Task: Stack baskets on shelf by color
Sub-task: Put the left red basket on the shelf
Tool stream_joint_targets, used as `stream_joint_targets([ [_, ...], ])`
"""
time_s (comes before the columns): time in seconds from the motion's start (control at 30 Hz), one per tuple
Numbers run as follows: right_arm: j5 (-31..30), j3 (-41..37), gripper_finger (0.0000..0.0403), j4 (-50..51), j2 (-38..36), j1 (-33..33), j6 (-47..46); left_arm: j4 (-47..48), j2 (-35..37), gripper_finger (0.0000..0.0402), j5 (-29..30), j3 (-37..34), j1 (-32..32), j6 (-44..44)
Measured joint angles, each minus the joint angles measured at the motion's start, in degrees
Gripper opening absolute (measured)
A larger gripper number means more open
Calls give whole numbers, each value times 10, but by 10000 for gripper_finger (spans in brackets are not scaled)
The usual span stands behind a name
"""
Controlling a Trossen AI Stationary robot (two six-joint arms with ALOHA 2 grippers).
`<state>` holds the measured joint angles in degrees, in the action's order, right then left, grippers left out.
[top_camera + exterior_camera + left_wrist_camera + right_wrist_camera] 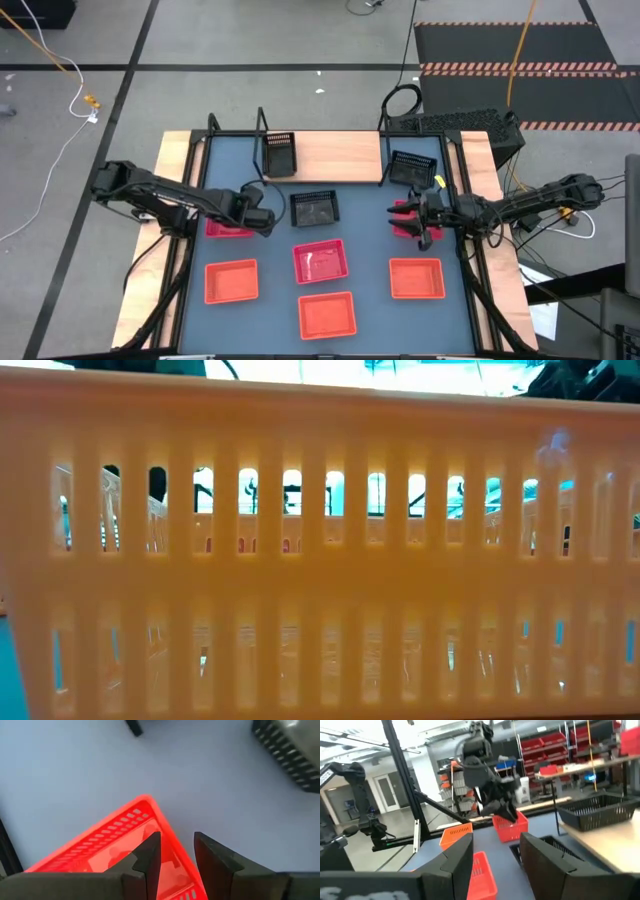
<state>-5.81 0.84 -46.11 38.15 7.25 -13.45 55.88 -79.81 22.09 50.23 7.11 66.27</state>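
The wooden shelf [340, 155] runs along the far edge and carries one black basket; another stands on the table just right of the shelf. A third black basket [315, 209] rests on the table in front of it. My left gripper [176, 840] is open and points down over a pink-red basket [115, 850] at the left. One finger stands inside its wall near a corner [147, 802], the other outside. My right gripper [495, 842] is open and empty, pointing level above another pink-red basket [403, 212]. A third pink-red basket [320, 260] and three orange ones [231, 281] [327, 314] [416, 278] lie nearer.
The low view is filled by the slotted wall of an orange basket [320, 560]. Black wire posts [262, 125] rise from the shelf frame. Bare tabletop [365, 215] lies between the middle black basket and my right gripper.
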Motion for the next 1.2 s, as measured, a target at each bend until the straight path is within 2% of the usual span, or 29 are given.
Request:
stream_joint_targets([
  [0.17, -3, 0, 155, -8, 0, -1, 29, -1, 0, 120, -2, -8, 0, 14],
  [0.37, -3, 0, 155, -6, 0, -1, 32, -33, 0, 120, 3, -37, -15, -13],
  [0.6, -2, 0, 155, 18, 0, 0, -18, -129, 0, 120, -30, -73, -58, -82],
  [0.73, -1, 0, 155, 35, 0, 0, -58, -128, 0, 118, -41, -74, -74, -118],
  [0.83, -1, 0, 155, 50, 0, 0, -81, -128, 0, 98, -56, -74, -80, -144],
  [1.03, -1, 0, 155, 54, 0, 0, -99, -119, 0, 12, -92, -71, -84, -178],
  [1.2, -1, 0, 155, 56, 0, 0, -99, -19, 0, 23, -102, -17, -84, -180],
])
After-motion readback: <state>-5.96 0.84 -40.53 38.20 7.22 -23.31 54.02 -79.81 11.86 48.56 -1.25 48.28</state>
